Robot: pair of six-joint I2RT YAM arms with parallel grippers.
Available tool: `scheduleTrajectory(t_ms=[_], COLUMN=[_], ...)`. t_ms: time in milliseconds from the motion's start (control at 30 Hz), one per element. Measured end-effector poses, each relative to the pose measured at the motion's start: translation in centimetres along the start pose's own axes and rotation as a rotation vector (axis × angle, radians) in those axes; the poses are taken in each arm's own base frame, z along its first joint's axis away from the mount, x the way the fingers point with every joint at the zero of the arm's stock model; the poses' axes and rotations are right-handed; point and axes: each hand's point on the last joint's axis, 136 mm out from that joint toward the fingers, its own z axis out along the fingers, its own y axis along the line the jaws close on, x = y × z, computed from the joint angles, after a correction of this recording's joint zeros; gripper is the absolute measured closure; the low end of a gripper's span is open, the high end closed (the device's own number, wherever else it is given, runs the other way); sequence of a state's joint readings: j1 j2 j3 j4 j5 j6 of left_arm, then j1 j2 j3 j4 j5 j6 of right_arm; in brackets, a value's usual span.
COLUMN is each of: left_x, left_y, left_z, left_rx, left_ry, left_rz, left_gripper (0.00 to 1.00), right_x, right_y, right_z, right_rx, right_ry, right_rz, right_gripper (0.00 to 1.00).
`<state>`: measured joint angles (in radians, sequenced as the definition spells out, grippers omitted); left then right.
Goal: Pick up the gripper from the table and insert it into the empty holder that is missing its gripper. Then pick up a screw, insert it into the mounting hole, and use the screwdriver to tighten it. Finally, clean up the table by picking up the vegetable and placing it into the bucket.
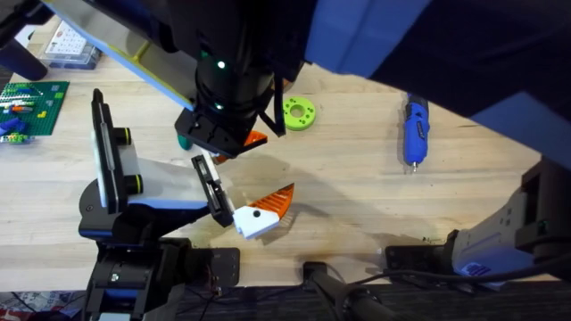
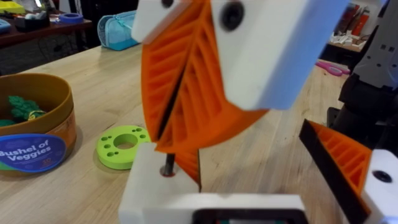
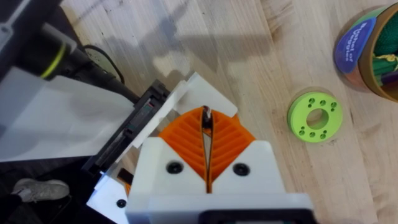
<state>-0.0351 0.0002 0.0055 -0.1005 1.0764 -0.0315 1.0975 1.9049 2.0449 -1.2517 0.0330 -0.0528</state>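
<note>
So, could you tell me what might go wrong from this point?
1. The screw is pinched only at the very tips of the right pincer, so it may tilt or slip before it seats in the mounting hole.
2. The screwdriver lies well off to the right. A loosely seated screw could topple once it is released for the fetch.

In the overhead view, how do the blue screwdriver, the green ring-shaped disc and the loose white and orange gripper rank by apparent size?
1. and 2. the screwdriver and the gripper: they look nearly alike, so I do not rank them.
3. the green disc, clearly smallest.
</note>
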Motion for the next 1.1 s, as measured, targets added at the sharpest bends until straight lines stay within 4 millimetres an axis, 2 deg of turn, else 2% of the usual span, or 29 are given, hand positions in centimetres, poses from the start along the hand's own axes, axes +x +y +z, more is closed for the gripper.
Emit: scheduleTrajectory(t_ms=[967, 1067, 1100], left_x=[0.0, 0.0, 0.0], left_y=[0.0, 0.0, 0.0], left_z=[0.0, 0.0, 0.0], left_rx=[0.001, 0.001, 0.001], left_ry=[0.0, 0.0, 0.0], left_rz=[0.0, -0.001, -0.001], left_gripper=[0.014, 0.015, 0.014], right_x=[0.2, 0.2, 0.3], right_y=[0.0, 0.0, 0.0], right_z=[0.0, 0.4, 1.2], right_rx=[0.0, -0.001, -0.002], right_ry=[0.009, 0.019, 0.036], right_rz=[0.0, 0.0, 0.0], right_gripper=[0.989, 0.989, 0.989])
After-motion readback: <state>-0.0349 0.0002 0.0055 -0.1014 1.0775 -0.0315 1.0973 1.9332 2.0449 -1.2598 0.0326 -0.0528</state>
